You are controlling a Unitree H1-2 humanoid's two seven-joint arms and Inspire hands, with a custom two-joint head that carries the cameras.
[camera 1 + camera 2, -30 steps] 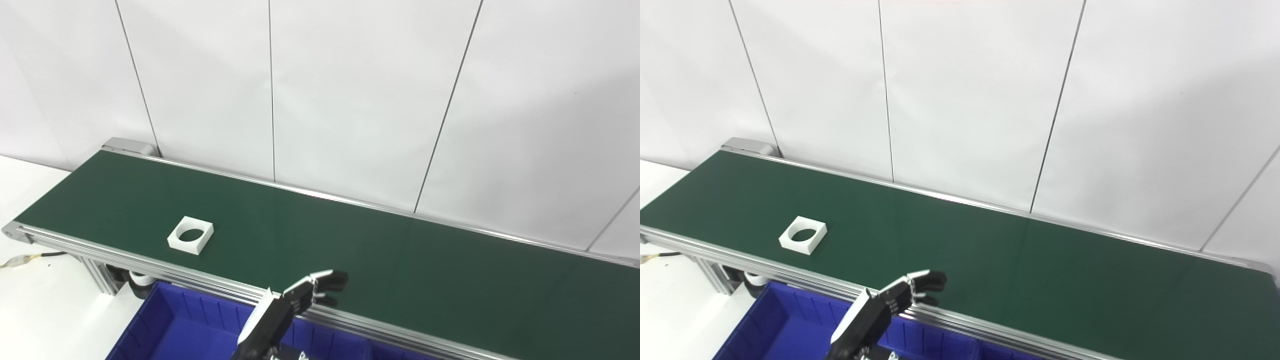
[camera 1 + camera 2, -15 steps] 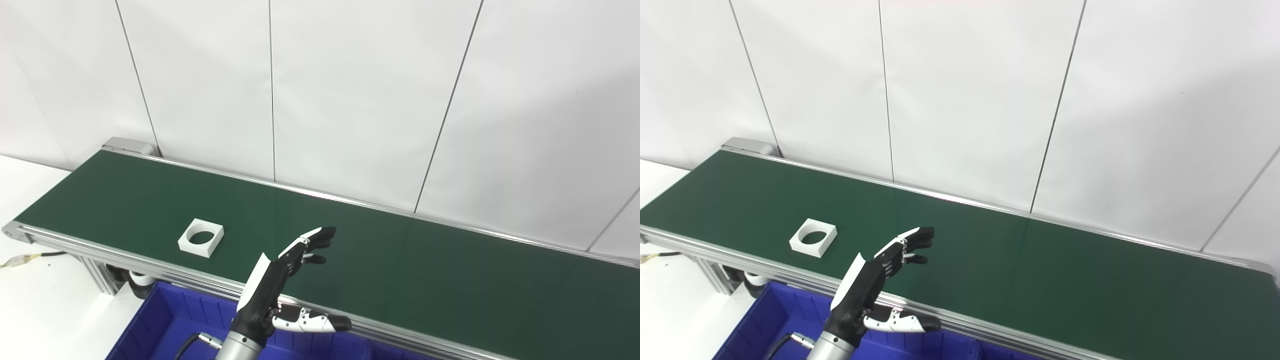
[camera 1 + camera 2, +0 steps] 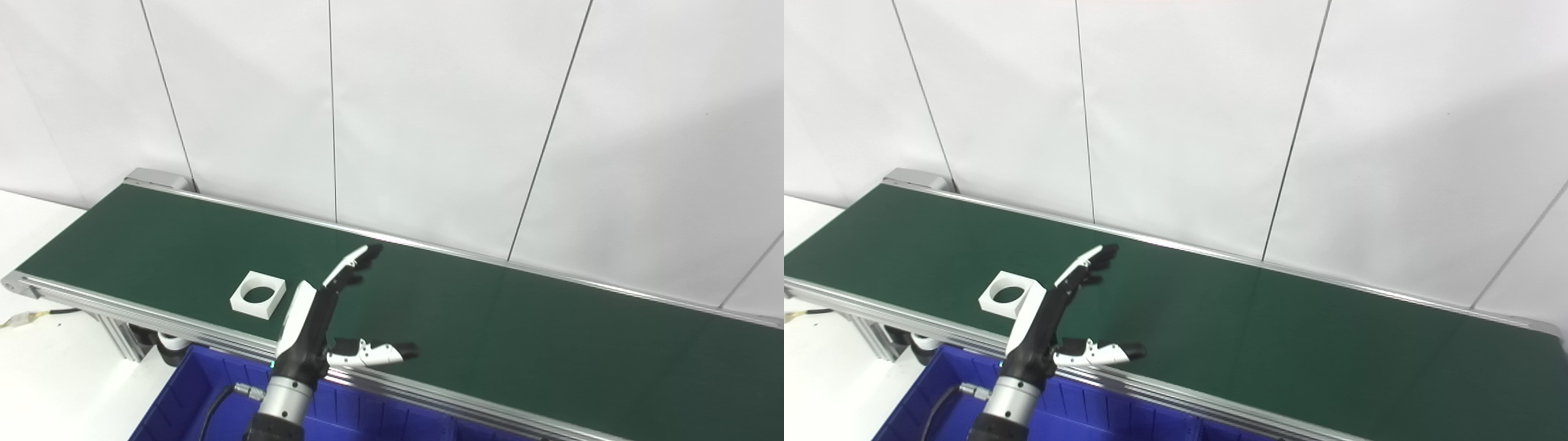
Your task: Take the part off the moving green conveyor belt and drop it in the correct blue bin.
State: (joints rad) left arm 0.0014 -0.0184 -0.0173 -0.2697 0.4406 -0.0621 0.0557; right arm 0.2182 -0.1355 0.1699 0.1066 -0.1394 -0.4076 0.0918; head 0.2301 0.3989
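1. White wall panels back the scene; your green conveyor belt point(image 3: 465, 318) runs from upper left to lower right along them, aluminium rails on both edges.
2. Square white part point(image 3: 258, 295) with a round hole lies flat on the belt, toward its near edge and left end.
3. Left robot hand point(image 3: 334, 306) hovers above the belt just right of the part, not touching it. Fingers are stretched out and apart toward the far rail, thumb splayed to the right; it holds nothing.
4. Right robot hand: not in either view.
5. Blue bin point(image 3: 202, 398) sits below the near rail, under the arm; its dividers are only partly visible, so you can't yet judge which compartment is correct.
6. Risks: the belt moves, so a late close means fingers land on bare belt. Flat, thin part — fingertips may push it or tip it over the near rail instead of getting under an edge.
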